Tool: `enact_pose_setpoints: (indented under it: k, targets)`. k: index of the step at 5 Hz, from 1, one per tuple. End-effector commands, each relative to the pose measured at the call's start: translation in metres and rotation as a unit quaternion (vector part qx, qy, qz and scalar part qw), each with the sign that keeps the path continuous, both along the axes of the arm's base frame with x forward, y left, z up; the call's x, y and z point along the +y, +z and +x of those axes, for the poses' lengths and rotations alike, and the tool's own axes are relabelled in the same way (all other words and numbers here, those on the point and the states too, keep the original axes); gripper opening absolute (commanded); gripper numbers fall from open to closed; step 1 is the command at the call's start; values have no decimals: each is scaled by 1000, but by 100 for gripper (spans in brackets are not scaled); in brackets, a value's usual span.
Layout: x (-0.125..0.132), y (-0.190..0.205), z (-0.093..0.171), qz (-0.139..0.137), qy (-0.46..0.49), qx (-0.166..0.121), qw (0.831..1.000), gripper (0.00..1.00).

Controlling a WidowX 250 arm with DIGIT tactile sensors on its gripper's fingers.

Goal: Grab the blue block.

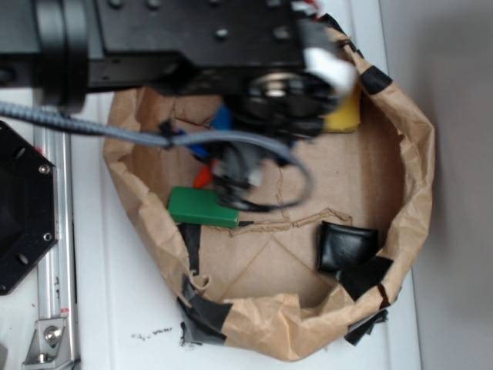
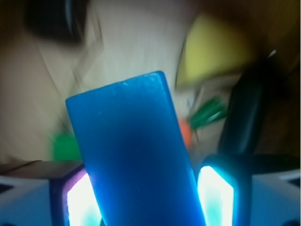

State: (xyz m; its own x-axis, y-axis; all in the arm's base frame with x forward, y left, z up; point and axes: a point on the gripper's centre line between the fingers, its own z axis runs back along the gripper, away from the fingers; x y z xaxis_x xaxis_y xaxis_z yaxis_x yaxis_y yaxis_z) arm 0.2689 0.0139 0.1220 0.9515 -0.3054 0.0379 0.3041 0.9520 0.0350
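Observation:
The blue block [image 2: 134,155] fills the middle of the wrist view, a flat bright-blue slab standing up between my two glowing fingers [image 2: 215,197]. My gripper [image 2: 149,201] is shut on it, with both pads against its sides. In the exterior view the arm hides most of it. Only bits of blue [image 1: 223,119] show under the grey cable, beside the blurred gripper [image 1: 235,173]. The background of the wrist view is smeared by motion.
A brown paper bin [image 1: 416,169] with black tape patches holds everything. Inside lie a green block [image 1: 202,206], a yellow piece [image 1: 344,114], a small orange piece [image 1: 202,177] and a black object [image 1: 347,245]. A black mounting plate [image 1: 23,208] sits left.

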Motion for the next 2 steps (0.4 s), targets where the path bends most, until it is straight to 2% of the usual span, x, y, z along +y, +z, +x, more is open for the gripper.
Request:
enact_pose_setpoints:
  k: [1, 2]
  targets:
    - [-29, 22, 27, 20, 77, -23, 997, 0]
    - [-28, 22, 25, 15, 80, -43, 996, 0]
